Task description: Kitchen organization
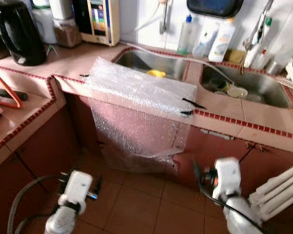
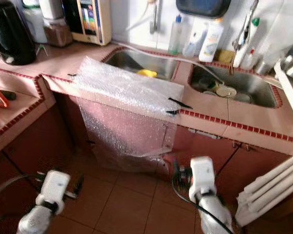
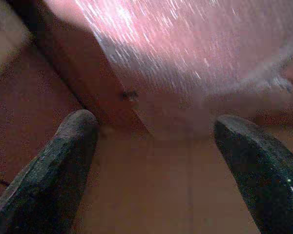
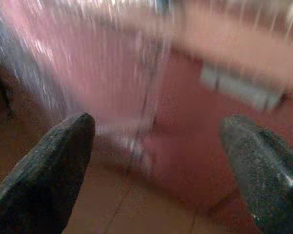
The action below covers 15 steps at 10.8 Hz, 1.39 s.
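Two silver arms hang low over the tiled floor. At 7 o'clock, the left end effector has its black fingers spread wide, holding nothing, pointed at the foot of the cabinet. At 5 o'clock, the right end effector is likewise spread and empty, its wrist view blurred.

Going left to right along the pink tiled table, which bends round a corner: at 9 o'clock lie an orange-handled tool and a dark object beside it. At 10 o'clock stands a black kettle, with jars and a cream wall appliance toward 11 o'clock.

At centre, a sheet of bubble wrap drapes over the table's front edge and hangs down across the cabinet door, nearly to the floor. Black tape strips hold its right edge to the table.

Behind it, at 12 o'clock, is the left sink with a yellow item inside. Bottles stand against the wall at 1 o'clock. The right sink, at 2 o'clock, holds dishes under a tap. White bars lean at 4 o'clock.
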Motion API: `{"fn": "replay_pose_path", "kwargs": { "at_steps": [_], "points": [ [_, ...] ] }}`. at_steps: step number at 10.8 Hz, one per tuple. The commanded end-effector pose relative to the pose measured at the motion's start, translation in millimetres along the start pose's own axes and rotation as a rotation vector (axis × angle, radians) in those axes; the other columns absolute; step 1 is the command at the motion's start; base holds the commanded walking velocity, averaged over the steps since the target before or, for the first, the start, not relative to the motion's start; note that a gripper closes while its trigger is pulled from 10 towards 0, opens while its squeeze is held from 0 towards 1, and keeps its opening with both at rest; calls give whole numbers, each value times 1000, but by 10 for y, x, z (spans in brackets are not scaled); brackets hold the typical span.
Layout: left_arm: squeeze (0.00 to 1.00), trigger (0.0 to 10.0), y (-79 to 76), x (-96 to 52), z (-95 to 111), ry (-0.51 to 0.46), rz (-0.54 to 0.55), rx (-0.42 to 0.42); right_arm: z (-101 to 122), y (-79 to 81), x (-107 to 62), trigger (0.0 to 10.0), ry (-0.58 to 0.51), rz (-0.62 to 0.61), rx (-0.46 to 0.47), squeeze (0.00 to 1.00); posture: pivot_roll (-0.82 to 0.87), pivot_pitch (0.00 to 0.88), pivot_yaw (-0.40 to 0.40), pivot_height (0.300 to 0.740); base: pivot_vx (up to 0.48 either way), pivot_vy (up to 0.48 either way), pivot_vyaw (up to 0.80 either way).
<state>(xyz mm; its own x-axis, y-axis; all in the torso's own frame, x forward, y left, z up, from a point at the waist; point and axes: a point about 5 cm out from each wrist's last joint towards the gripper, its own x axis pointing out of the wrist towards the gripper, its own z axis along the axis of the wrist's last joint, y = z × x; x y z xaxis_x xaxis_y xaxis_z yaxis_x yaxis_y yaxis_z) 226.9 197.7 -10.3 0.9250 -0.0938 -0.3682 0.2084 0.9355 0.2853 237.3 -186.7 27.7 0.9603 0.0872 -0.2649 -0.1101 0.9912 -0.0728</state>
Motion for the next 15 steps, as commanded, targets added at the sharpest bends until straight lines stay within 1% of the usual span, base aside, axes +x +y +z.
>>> {"fn": "replay_pose_path", "kwargs": {
  "at_steps": [1,2,3,4,5,6,7,8,9,10,11,12,13,14,15],
  "points": [
    [0,10000,-130,-10,-152,72,-56,0,-196,-60,-19,10000,67,-29,54,392,134,0,-51,740,0,0,0],
    [0,10000,-211,22,-349,228,-60,-89,-458,-46,-33,10000,143,-34,36,341,121,0,-60,740,0,0,0],
    [0,10000,-289,54,-392,284,-96,-31,-699,-28,-52,10000,278,-55,67,329,113,0,-63,740,0,0,0],
    [0,10000,-333,54,-463,367,-89,-9,-818,-11,-67,10000,351,-59,78,271,98,0,-64,740,0,0,0],
    [0,10000,-393,53,-501,420,-110,-37,-921,18,-102,10000,417,-46,64,153,93,0,-70,740,0,0,0],
    [0,10000,-447,44,-543,486,-120,-60,-1034,24,-162,10000,483,-48,88,55,96,0,-70,740,0,0,0],
    [0,10000,-457,37,-571,537,-108,-86,-1178,31,-280,10000,570,-47,98,0,97,0,-73,740,0,0,0],
    [0,10000,-461,40,-574,550,-98,-107,-1239,47,-337,10000,607,-43,127,0,97,0,-72,740,0,0,0],
    [0,10000,-491,40,-581,587,-72,-164,-1316,68,-415,10000,657,-38,128,0,91,0,-61,740,0,0,0],
    [0,10000,-522,67,-549,590,-75,-193,-1335,100,-428,10000,671,-25,129,0,80,0,-48,740,0,0,0],
    [0,10000,-543,78,-535,593,-95,-176,-1337,115,-428,10000,671,-21,132,0,77,0,-42,740,0,0,0],
    [0,10000,-557,88,-521,595,-123,-137,-1335,162,-421,10000,665,2,140,0,70,0,-32,740,0,0,0],
    [0,10000,-548,78,-537,607,-129,-46,-1346,210,-427,10000,671,19,128,0,66,0,-31,740,0,0,0],
    [0,10000,-560,60,-558,624,-130,-27,-1351,205,-434,10000,673,20,125,0,65,0,-34,740,0,0,0],
    [0,10000,-652,64,-534,595,-198,80,-1367,193,-458,10000,681,22,113,0,67,0,-53,740,0,0,0]
  ]
}}
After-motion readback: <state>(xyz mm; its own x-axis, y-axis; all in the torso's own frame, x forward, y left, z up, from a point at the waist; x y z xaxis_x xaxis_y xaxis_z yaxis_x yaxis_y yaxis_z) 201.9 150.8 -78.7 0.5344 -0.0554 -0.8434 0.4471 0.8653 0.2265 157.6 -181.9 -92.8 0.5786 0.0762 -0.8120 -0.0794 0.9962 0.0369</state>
